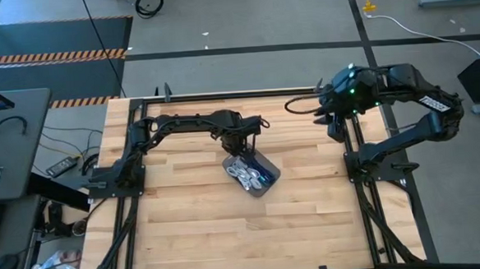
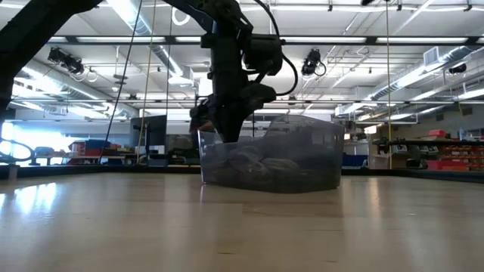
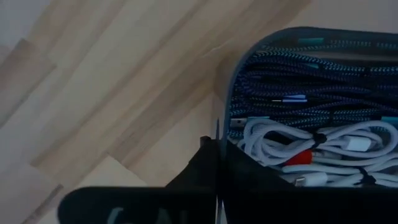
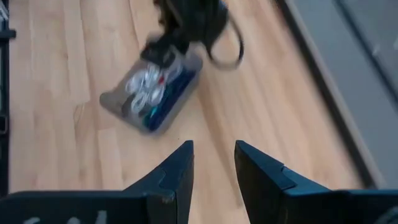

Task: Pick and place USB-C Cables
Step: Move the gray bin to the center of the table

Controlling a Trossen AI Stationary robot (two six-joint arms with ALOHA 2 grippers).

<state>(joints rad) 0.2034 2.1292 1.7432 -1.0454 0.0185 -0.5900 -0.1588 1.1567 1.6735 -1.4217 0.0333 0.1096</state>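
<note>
A grey translucent tray (image 1: 269, 182) sits mid-table, holding several coiled USB-C cables: dark blue braided ones (image 3: 298, 74), white ones (image 3: 329, 140), one with a red tip (image 3: 300, 158), and teal bits (image 3: 311, 42). My left gripper (image 1: 239, 151) points straight down at the tray's far-left end and is shut on its wall. In the low view it stands at the tray's left end (image 2: 219, 132). My right gripper (image 4: 214, 162) hangs open and high over the table's far right (image 1: 336, 123), holding nothing. My left gripper pinches the tray's short end wall at its rim (image 3: 217, 134), coming from above and pointing down. One finger (image 3: 261, 183) is inside the tray next to the white cables and the other (image 3: 189, 177) is outside. The tray stays level, and its bottom (image 2: 265, 187) looks to be on the table.
Bare wooden tabletop (image 1: 195, 227) lies all around the tray. Black arm frames (image 1: 123, 173) (image 1: 374, 173) stand along the table's left and right sides. A desk with loose items (image 1: 1, 139) is beyond the left edge.
</note>
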